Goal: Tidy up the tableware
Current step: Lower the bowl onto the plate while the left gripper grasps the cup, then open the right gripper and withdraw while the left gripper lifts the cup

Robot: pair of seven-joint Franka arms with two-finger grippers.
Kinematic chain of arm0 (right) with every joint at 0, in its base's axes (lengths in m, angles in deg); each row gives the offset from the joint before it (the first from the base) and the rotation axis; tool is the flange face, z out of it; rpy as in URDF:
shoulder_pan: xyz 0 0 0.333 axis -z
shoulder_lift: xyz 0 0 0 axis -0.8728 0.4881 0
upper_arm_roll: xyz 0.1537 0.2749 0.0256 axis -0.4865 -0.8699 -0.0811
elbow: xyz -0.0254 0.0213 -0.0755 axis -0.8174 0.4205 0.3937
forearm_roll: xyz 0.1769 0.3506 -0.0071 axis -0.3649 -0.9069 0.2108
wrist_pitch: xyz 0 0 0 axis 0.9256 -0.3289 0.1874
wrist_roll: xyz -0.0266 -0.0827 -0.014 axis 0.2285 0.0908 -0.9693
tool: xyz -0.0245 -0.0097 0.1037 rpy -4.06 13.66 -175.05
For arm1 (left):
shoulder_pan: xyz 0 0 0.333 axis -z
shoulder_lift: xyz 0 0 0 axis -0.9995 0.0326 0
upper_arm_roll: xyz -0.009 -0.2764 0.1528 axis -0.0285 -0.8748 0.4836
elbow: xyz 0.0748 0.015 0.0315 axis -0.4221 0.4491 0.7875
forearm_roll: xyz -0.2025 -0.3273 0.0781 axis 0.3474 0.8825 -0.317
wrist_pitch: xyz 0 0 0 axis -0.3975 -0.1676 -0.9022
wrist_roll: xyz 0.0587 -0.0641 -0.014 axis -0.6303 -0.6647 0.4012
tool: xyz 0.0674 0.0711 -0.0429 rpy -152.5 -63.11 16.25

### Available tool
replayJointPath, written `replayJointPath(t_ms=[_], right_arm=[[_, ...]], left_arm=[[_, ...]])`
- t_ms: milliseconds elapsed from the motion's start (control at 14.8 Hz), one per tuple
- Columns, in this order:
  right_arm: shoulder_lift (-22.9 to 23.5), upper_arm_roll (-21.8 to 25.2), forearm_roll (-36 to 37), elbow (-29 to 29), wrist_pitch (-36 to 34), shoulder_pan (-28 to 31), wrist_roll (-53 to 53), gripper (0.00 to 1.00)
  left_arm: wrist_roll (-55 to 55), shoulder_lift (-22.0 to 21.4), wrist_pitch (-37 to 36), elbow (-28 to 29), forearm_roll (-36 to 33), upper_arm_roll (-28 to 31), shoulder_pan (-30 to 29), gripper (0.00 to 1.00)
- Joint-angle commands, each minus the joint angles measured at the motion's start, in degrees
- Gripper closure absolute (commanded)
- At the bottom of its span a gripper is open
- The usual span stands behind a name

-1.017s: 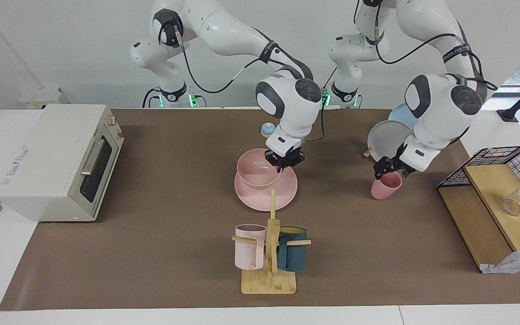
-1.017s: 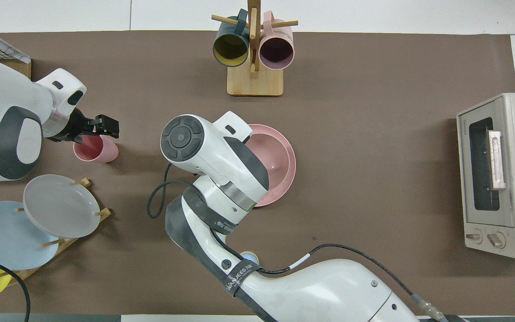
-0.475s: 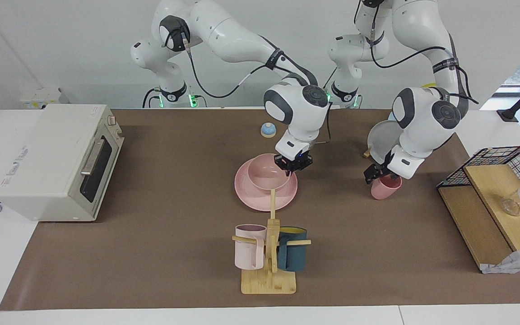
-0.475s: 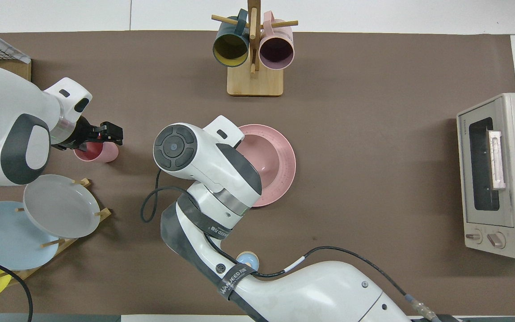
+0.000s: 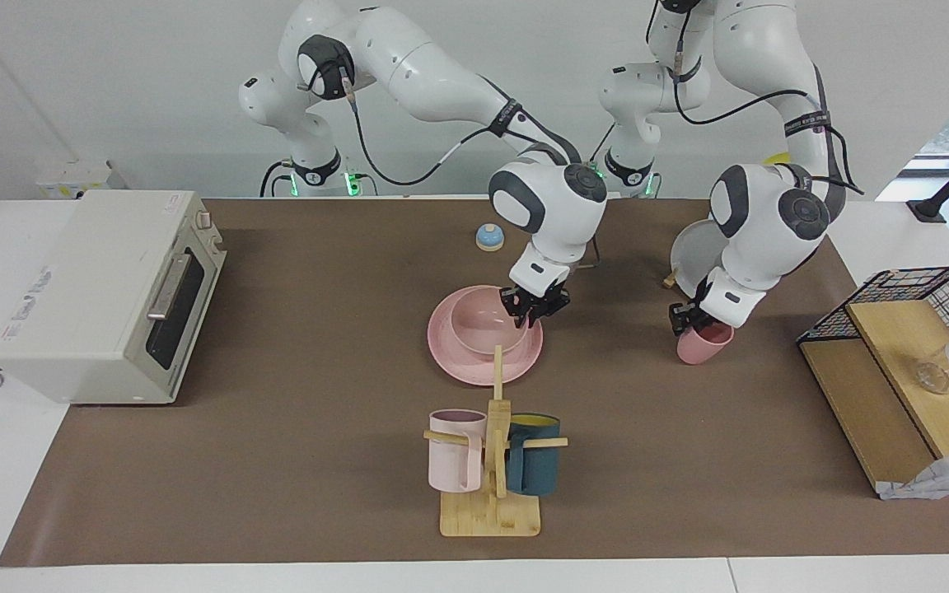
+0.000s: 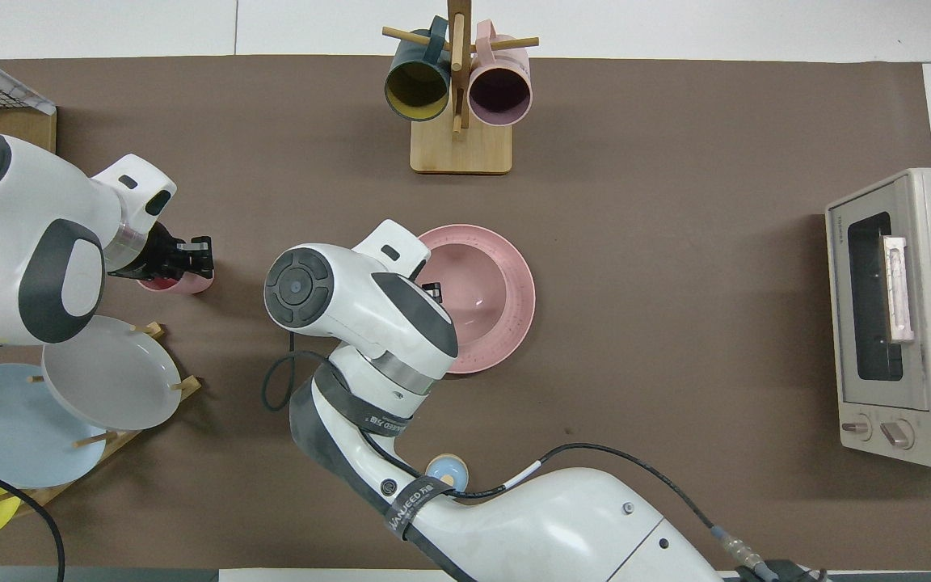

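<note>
The pink bowl [image 5: 479, 325] sits upright on the pink plate [image 5: 462, 366] in the middle of the table; both also show in the overhead view, bowl [image 6: 473, 287] and plate [image 6: 514, 323]. My right gripper [image 5: 530, 311] is opening at the bowl's rim, on the side toward the left arm's end. The small pink cup [image 5: 701, 346] stands upright on the mat toward the left arm's end. My left gripper [image 5: 687, 321] is open and low at the cup's rim, and in the overhead view [image 6: 200, 255] it covers most of the cup [image 6: 191, 284].
A wooden mug tree [image 5: 491, 461] with a pale pink and a teal mug stands farther from the robots than the plate. A rack of upright plates [image 6: 110, 372] is near the cup. A toaster oven [image 5: 104, 288], a blue bell [image 5: 488, 237] and a wire shelf [image 5: 911, 346] are also here.
My right gripper has lowered the tilted bowl until it sits level on the plate. My left gripper has come down from above the cup to its rim.
</note>
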Motion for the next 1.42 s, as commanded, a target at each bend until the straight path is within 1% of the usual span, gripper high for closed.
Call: replayJointPath(t_ms=[0,136,203,271,339,475,610,746,814,881,1017,1153,1220,1288,1356], right_arm=[[-1.55,-1.96,-0.18,-1.24,-2.40,3.05,-0.01,0.00],[-4.79,-1.62,-0.01,-4.21,-9.41,3.76,3.14,0.00],[-7.16,-1.18,-0.18,-4.14,-11.19,4.72,4.81,0.00],[-10.40,-1.17,-0.36,-2.49,-12.17,7.51,6.31,0.00],[-14.26,-1.52,-0.71,0.57,-12.61,11.81,7.37,0.00],[-20.43,-1.61,-6.13,6.46,-13.23,19.90,14.36,0.00],[-25.26,-1.52,-6.69,11.39,-15.33,25.53,22.72,0.00],[-29.31,-1.52,-6.86,13.78,-19.10,31.24,29.23,0.00],[-31.24,-1.52,-6.86,13.79,-21.47,32.93,32.48,0.00],[-32.66,-1.35,-7.30,13.79,-23.32,34.16,35.04,0.00],[-34.51,-1.09,-7.39,14.66,-24.66,37.76,41.19,0.00],[-37.75,0.49,-7.30,19.83,-22.04,39.88,45.68,0.00],[-38.81,2.15,-7.39,22.12,-21.67,40.15,46.22,0.00],[-40.39,4.17,-7.39,24.40,-21.24,40.32,47.53,0.00],[-41.10,5.15,-7.48,26.25,-20.54,40.33,50.07,0.00]], left_arm=[[-0.33,-2.02,1.09,1.95,0.67,0.37,0.23,1.00],[-0.24,-1.84,0.82,0.90,0.41,0.46,0.41,1.00],[-0.32,-1.67,0.30,-0.24,0.41,0.46,0.41,1.00],[-0.33,-1.75,-1.71,-1.99,0.41,0.46,0.41,1.00],[-0.24,-1.58,-5.12,-5.14,0.41,0.37,0.50,1.00],[0.55,-0.62,-14.60,-14.18,0.41,0.28,1.81,1.00],[4.57,1.93,-24.26,-24.45,0.76,0.28,4.61,1.00],[10.63,6.66,-32.80,-35.17,0.85,-0.15,9.00,1.00],[13.45,9.12,-35.19,-40.71,0.93,-0.16,12.07,1.00],[15.74,10.80,-36.08,-43.90,1.19,-0.16,14.88,1.00],[19.78,11.34,-34.08,-44.64,3.12,-0.16,19.37,1.00],[27.06,13.79,-29.00,-44.98,3.39,-0.07,24.99,1.00],[28.49,14.76,-27.58,-44.99,3.39,-0.07,27.02,1.00],[29.20,14.77,-26.70,-44.90,3.39,-0.16,28.43,1.00],[30.69,15.21,-25.99,-44.81,3.39,-0.16,29.84,1.00]])
